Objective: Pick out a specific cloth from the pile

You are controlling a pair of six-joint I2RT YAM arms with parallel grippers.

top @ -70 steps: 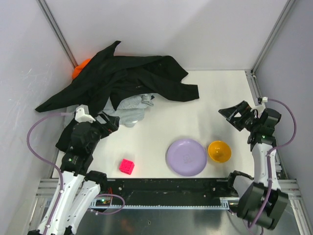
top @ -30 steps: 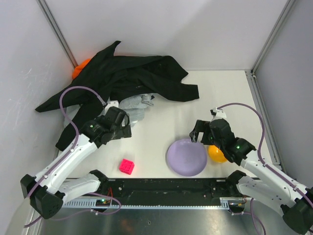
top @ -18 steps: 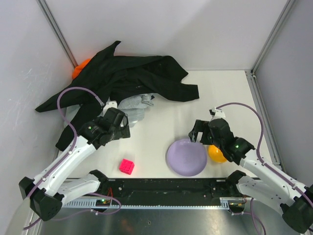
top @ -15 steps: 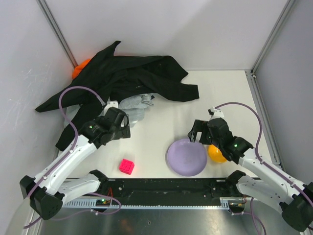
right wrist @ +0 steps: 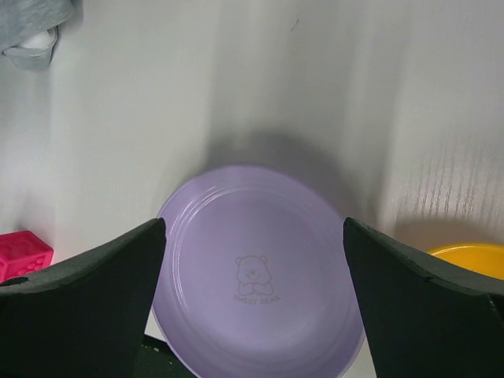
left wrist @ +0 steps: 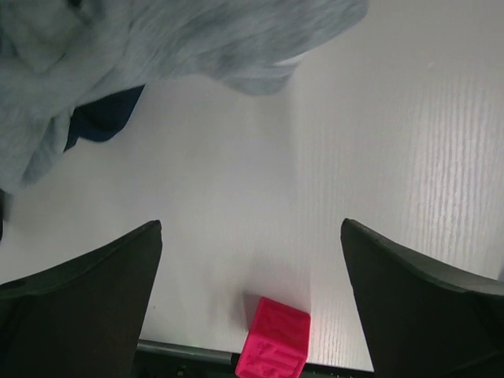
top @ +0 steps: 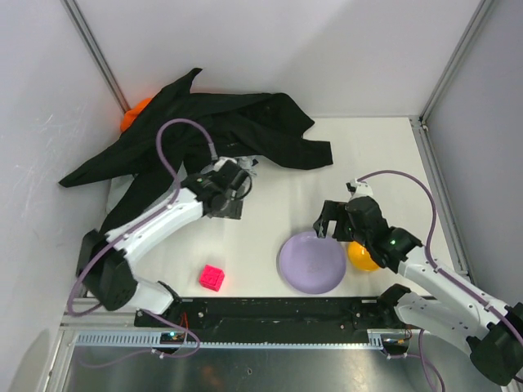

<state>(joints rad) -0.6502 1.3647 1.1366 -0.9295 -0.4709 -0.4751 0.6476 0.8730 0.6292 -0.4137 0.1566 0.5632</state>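
Since the earlier frames our left arm has swung forward and to the right, and the left gripper now hangs at the near edge of the pile. Our right arm has moved across and down, over the plate.

Nearest to us, the pink cube sits alone on the white table. Just beyond it lies the purple plate, with the orange bowl right beside it. The right gripper hovers above the plate with its jaws spread wide and nothing between them.

Further in, the left gripper is likewise fully spread and empty, with bare table under it. In the left wrist view the light grey cloth fills the top. The cloth we want is this grey one, with a small dark patch poking out from under its edge. Behind it the large black garment covers most of the heap, with a bit of orange in the far corner.

We judge this to be the approach: nothing is gripped yet. Next we would need to bring the left fingers over the right end of the grey cloth and down onto it. They should close on grey fabric alone.
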